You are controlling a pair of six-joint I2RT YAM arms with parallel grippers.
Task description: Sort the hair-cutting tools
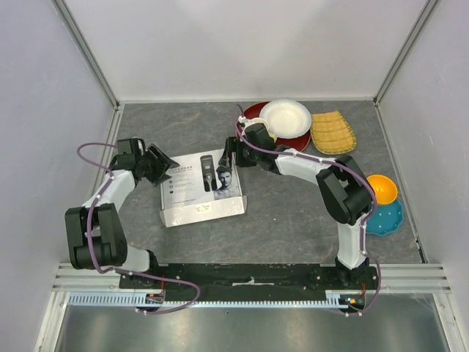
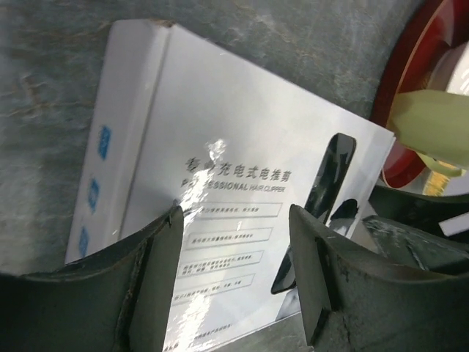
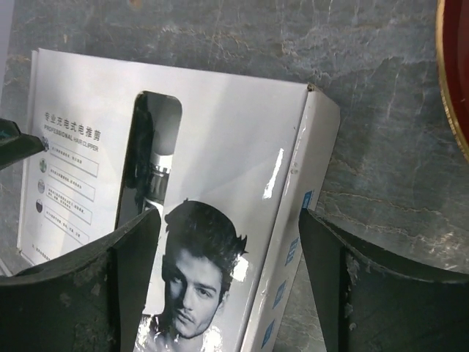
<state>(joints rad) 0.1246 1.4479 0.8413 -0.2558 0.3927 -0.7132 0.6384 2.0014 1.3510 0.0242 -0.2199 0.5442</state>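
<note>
A closed white clipper box (image 1: 201, 192) lies flat on the grey table. Its lid carries a man's face and a dark panel showing a black-and-silver clipper (image 3: 150, 158); I cannot tell whether that is a window or a print. No loose comb guards, comb, cylinder or cord are in view. My left gripper (image 1: 165, 165) is open and empty over the box's left end, its jaws spread above the lid text (image 2: 234, 220). My right gripper (image 1: 229, 154) is open and empty over the box's far right corner (image 3: 227, 220), straddling the right edge of the box (image 3: 220, 139).
A red plate (image 1: 297, 141) with a white bowl (image 1: 286, 117) sits at the back, and a pale yellow mug (image 2: 432, 121) on the plate. A yellow woven mat (image 1: 333, 132) lies to the right. An orange bowl (image 1: 382, 188) and a blue bowl (image 1: 387, 216) are far right.
</note>
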